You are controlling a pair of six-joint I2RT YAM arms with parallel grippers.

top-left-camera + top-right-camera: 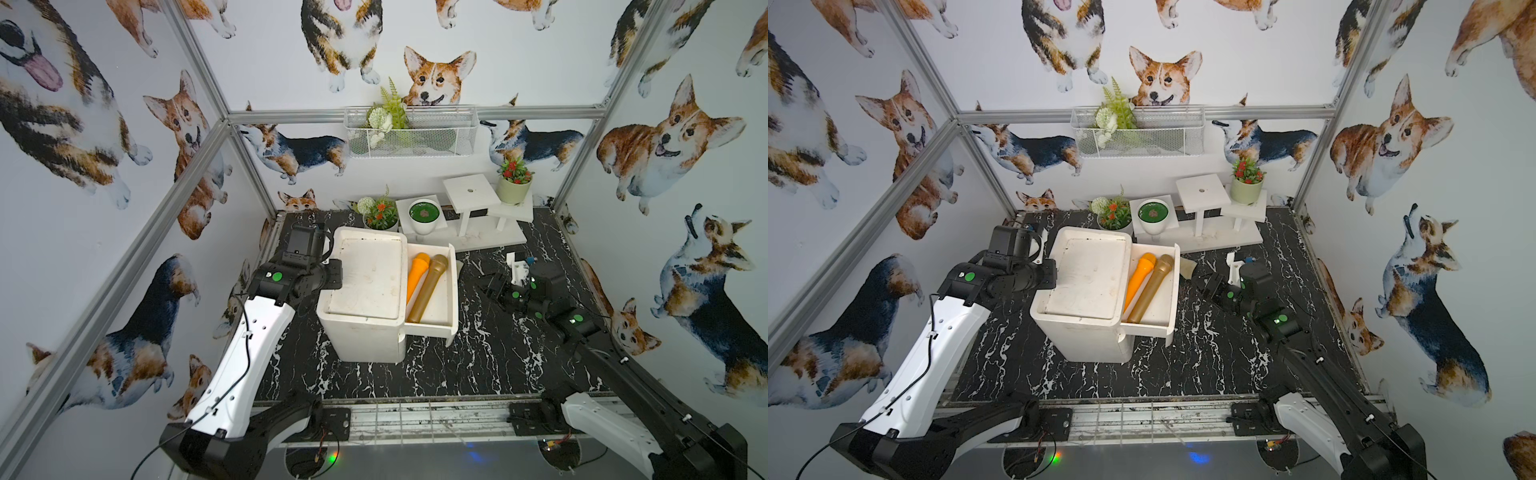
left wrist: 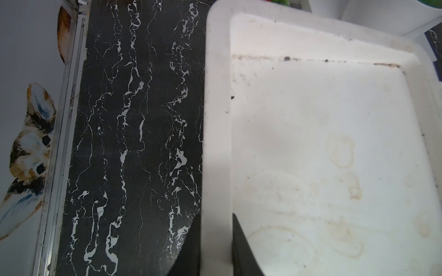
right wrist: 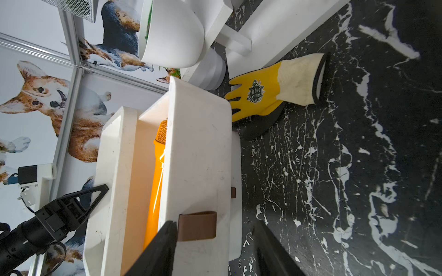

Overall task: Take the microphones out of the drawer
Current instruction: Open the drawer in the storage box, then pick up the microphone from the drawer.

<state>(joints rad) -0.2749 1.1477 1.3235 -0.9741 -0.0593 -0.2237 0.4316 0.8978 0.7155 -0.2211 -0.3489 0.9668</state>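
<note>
Closest to me, the two arms reached in over the black marble table. The left gripper was clamped on the near left rim of the white cabinet, one dark finger outside the rim and the other inside the shallow, stained top. The right gripper hung low on the other side, just beside the drawer, its jaws spread wide and holding nothing. From its wrist camera the brown handle on the drawer front sat between the two fingers, though I couldn't tell whether either one touched it.

The drawer stood open toward the right of the cabinet. Inside it lay the orange microphone and the gold microphone, side by side and touching, heads pointing to the back wall, the orange one nearer the cabinet. Neither was gripped.

Just past the drawer's far corner a yellow glove lay flat on the table. Behind that stood a pot of orange flowers, a white footed pot and a white stepped stand, with a pale green pot of red flowers on its lower shelf. Farthest off, a wire basket with greenery hung on the corgi-papered wall.
</note>
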